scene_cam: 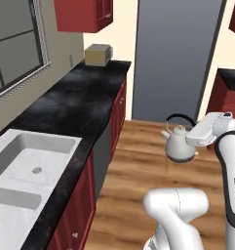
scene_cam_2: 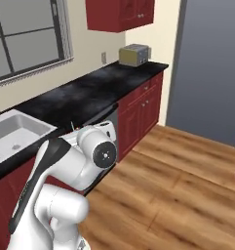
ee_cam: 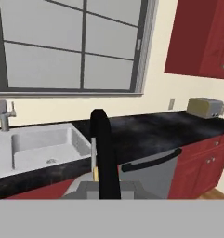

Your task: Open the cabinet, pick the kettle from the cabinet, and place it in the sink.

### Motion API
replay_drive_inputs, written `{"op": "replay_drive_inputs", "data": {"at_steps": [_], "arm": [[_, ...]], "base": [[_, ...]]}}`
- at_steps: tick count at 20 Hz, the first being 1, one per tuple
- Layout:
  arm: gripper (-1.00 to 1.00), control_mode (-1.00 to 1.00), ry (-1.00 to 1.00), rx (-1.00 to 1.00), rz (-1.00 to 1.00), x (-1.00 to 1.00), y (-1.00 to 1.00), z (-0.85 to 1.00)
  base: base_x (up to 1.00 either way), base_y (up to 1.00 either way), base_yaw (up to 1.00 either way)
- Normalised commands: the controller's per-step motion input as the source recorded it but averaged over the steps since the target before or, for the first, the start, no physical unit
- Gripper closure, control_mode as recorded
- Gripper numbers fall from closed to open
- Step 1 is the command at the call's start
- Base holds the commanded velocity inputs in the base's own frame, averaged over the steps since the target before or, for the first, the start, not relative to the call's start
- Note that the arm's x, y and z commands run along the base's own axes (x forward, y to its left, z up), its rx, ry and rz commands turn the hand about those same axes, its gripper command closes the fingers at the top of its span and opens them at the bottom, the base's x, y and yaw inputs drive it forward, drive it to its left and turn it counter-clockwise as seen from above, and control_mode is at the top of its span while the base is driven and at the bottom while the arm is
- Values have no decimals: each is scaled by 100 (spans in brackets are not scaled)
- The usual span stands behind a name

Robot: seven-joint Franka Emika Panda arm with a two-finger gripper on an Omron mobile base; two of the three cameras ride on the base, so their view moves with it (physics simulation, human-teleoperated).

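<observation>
Hand (scene_cam: pixel 196 138) clamps the kettle (scene_cam: pixel 180 144) by its handle, over the floor at 3 o'clock of the sink (scene_cam: pixel 29 155), clear of the tabletop (scene_cam: pixel 75 97) for carrying.

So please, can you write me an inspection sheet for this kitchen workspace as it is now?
Surface: black counter, bare around the basins.
Job's things: kettle held in the air over the wood floor, away from the sink; sink basins hold nothing; cabinet doors closed.
Clutter: toaster at the counter's far end.
Grippers: tool shut on the kettle's black handle.
Cables: nothing seen.
Surroundings: window, faucet, dishwasher, grey fridge.
</observation>
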Motion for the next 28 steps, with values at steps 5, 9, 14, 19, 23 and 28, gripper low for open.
{"op": "replay_drive_inputs", "data": {"at_steps": [5, 9, 14, 19, 23, 28], "arm": [[100, 100, 0, 0, 0, 0, 0, 0], [100, 100, 0, 0, 0, 0, 0, 0], [100, 100, 0, 0, 0, 0, 0, 0], [100, 100, 0, 0, 0, 0, 0, 0], [100, 100, 0, 0, 0, 0, 0, 0], [100, 100, 0, 0, 0, 0, 0, 0]], "base": [[75, 0, 0], [71, -3, 20], [48, -8, 62], [31, -8, 78], [22, -7, 87], [11, -10, 90]]}}
